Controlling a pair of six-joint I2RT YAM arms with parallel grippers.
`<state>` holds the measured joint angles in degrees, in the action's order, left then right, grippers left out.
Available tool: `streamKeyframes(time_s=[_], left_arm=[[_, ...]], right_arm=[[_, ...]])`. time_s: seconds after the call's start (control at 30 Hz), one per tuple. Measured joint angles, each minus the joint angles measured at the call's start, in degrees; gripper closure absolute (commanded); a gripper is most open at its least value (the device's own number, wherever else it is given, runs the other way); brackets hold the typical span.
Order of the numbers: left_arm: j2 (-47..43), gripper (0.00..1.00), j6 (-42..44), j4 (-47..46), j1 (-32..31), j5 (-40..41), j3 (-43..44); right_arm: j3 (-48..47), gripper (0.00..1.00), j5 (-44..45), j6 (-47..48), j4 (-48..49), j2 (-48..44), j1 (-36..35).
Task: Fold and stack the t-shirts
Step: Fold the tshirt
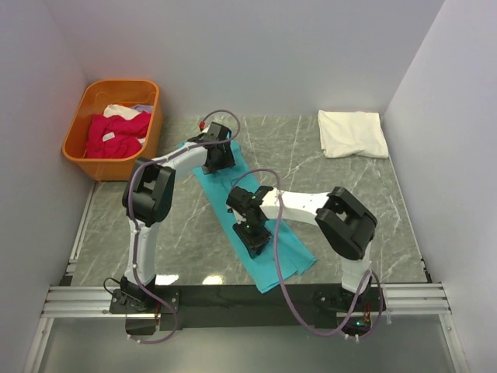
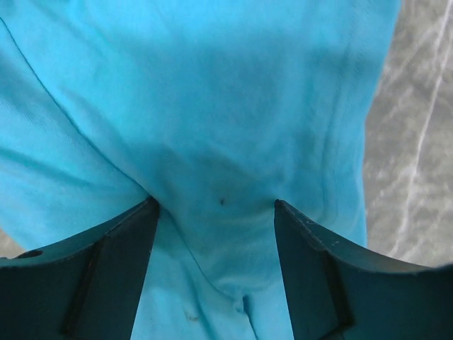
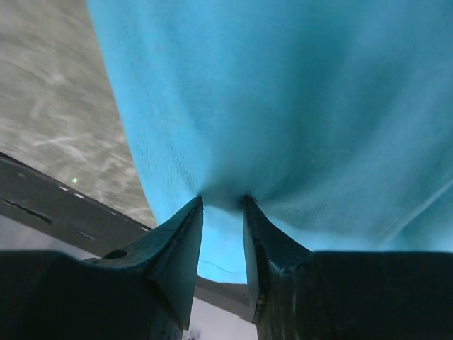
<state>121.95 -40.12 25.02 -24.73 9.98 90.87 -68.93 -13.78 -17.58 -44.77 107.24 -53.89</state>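
A turquoise t-shirt (image 1: 293, 255) lies as a long folded strip slanting from the back left of the table toward the front edge. My left gripper (image 1: 220, 159) is down on its far end; in the left wrist view the gripper (image 2: 216, 205) is open, fingers wide apart with puckered turquoise cloth (image 2: 212, 92) between them. My right gripper (image 1: 255, 237) is over the strip's front part; in the right wrist view it (image 3: 223, 200) is nearly closed, fingers a little apart on the turquoise cloth (image 3: 283, 92). A folded white t-shirt (image 1: 353, 134) lies at the back right. Magenta t-shirts (image 1: 116, 134) lie in the basket.
An orange plastic basket (image 1: 72, 138) stands at the back left, off the table's corner. White walls close in both sides and the back. The black front rail (image 1: 248, 295) runs along the near edge, just under the shirt's front end.
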Motion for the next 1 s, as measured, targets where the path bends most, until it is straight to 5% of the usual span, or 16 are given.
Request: streamKeyframes(time_s=[0.43,0.63,0.8,1.0], left_arm=[[15.0,0.19,2.6,3.1,1.4,-2.6,23.2],[16.3,0.07,4.7,-1.2,2.8,-7.2,24.7],[13.0,0.03,5.6,-6.1,3.2,-9.6,18.8],[3.6,0.09,5.6,-5.6,3.3,-10.2,12.7]], right_arm=[[-20.8,0.61,-5.8,1.0,-2.9,14.3,-3.5],[-23.5,0.56,-5.6,0.2,-0.3,15.5,-3.6],[-14.7,0.55,-2.8,-2.2,2.6,7.0,-2.8],[-1.3,0.54,0.5,-6.3,6.5,-15.5,5.1]])
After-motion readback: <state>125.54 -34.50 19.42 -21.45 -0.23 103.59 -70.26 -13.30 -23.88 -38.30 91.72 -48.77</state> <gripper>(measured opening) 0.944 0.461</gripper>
